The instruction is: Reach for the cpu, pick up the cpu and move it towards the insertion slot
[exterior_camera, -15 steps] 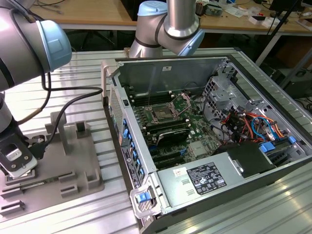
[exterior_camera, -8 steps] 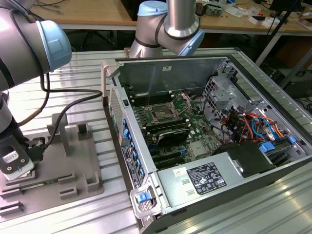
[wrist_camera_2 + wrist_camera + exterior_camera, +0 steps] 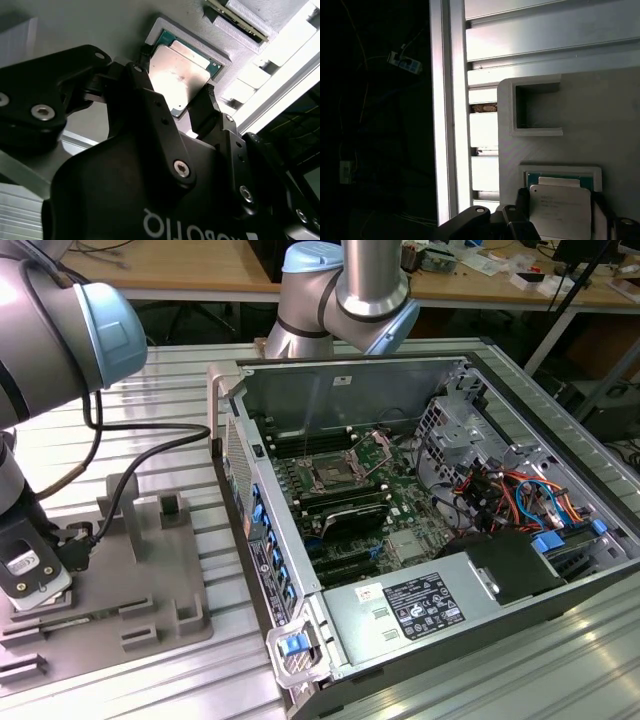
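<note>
**Item:** cpu (image 3: 560, 210), silvery top with a thin green edge.

**Location:** seated in a shallow square recess of the grey tray (image 3: 150, 610), at the exterior view's left on the ribbed metal table (image 3: 180, 420). Well apart from the open computer case (image 3: 350, 375).

**Claw:** gripper (image 3: 175, 76) lowered over the recess and narrowed to the chip's width. Fingers (image 3: 206, 102) at two opposite edges and seemingly pressed against them, so judged closed on the cpu. Not seen raised out of the recess.

**Destination:** insertion slot (image 3: 330, 477), a metal-framed socket on the green board inside the case, to the exterior view's right of the tray.

**Step in hand:** the pick-up, at the grasp. Reach judged complete, carry not begun.

**Needs of the next move:** a straight, level lift clear of the recess walls. An even squeeze against tilting or slipping. Enough height to pass over the case's wall.
</note>
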